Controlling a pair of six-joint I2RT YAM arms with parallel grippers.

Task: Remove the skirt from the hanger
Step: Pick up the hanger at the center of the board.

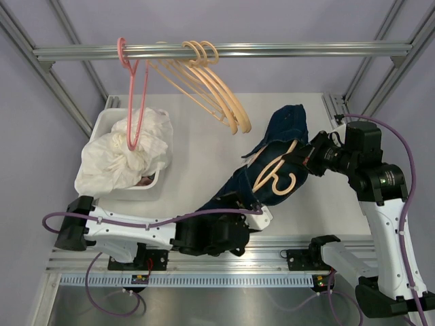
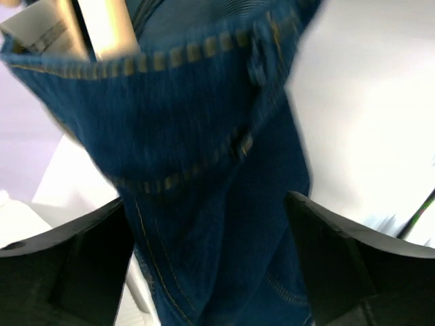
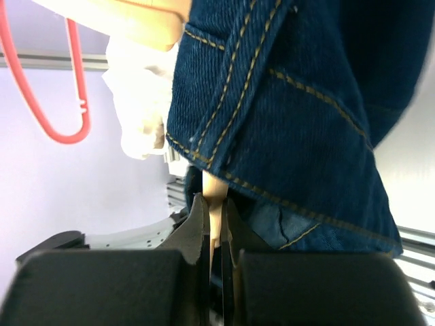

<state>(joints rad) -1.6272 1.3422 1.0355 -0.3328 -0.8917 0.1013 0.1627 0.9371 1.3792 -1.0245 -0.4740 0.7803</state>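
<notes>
The right gripper (image 3: 214, 212) is clenched on the pale hanger (image 3: 215, 187). Its jaws pinch a thin part of it from both sides. It holds the hanger up over the right part of the table (image 1: 197, 146), well away from the rail (image 1: 224, 49) at the far side. The denim skirt (image 1: 285, 129) is on that hanger, draped over it and hanging just past the right fingers.

In the top view the skirt's long axis is a diagonal. It runs from far right, beside the right gripper, down to near left, where its lower end meets the left gripper (image 2: 205, 204). That gripper is released. Its two fingers (image 2: 75, 258) stand wide apart with a stitched band of denim between them, and the cloth seems to touch neither pad. The left wrist view is blurred, so I cannot tell whether this band is the waist or the hem.

The coming move turns on that diagonal. As I judge it, the right arm is the anchor at the hanger end, while the left arm is nearer the free end and already straddles it. It would need to clench on the denim and draw it near and left, along the skirt's own length and away from the hanger. A pull across that line might snag the cloth on the hanger's shoulder.

A tub (image 1: 109, 122) of white cloth (image 1: 126, 153) sits at the far left.
</notes>
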